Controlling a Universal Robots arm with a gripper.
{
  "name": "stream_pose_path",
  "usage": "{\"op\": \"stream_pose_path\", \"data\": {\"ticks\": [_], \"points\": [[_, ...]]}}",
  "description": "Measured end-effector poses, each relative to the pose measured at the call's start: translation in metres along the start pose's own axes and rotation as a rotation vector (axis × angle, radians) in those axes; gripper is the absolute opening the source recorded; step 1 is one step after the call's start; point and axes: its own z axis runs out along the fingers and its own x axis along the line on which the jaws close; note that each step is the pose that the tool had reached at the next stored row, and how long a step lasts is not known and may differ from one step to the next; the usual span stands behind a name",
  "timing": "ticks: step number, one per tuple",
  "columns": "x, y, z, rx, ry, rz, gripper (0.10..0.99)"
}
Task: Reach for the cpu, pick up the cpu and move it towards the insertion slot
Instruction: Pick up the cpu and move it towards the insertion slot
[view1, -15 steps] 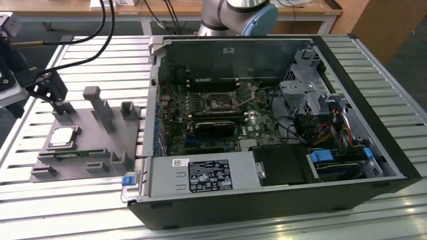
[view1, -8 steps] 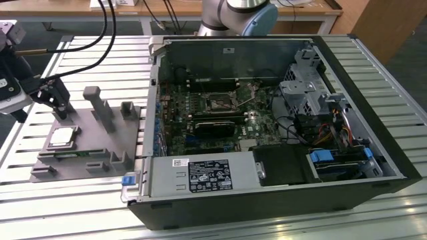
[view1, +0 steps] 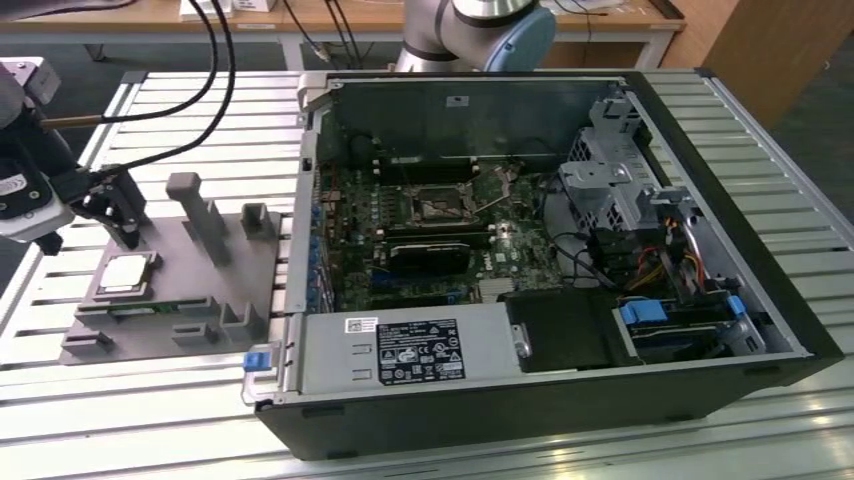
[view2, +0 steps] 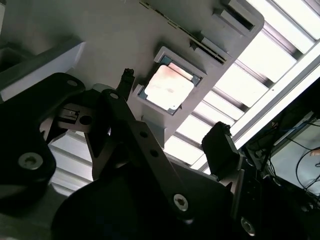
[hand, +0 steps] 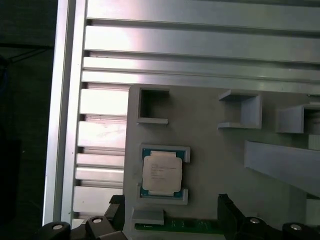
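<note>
The cpu (view1: 124, 272), a flat silver square with a pale rim, lies in a recess of the grey fixture plate (view1: 227, 280) at the exterior view's left. It also shows in both wrist views, as the cpu (hand: 161, 172) and the cpu (view2: 169, 87). My gripper (view1: 120, 225) hovers just above and behind the chip, apart from it. Its black fingers (hand: 225, 205) stand open with nothing between them, as the gripper (view2: 175, 107) is still behind the chip. The insertion slot (view1: 441, 205) sits on the green board inside the open computer case.
Upright grey blocks (view1: 203, 215) rise from the fixture plate close to the chip. A green memory stick (hand: 190, 226) lies along the plate's edge. The case wall (view1: 310, 200), a long black card (view1: 427, 255) and a drive cage (view1: 607, 190) surround the slot. Cables (view1: 214, 60) hang over the slatted aluminium table (view1: 134, 400).
</note>
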Motion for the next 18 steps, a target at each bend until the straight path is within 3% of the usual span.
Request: {"op": "stream_pose_path", "data": {"ticks": [18], "points": [[0.0009,-0.0013,0.0327,0.000,0.0000,0.000,0.824]]}}
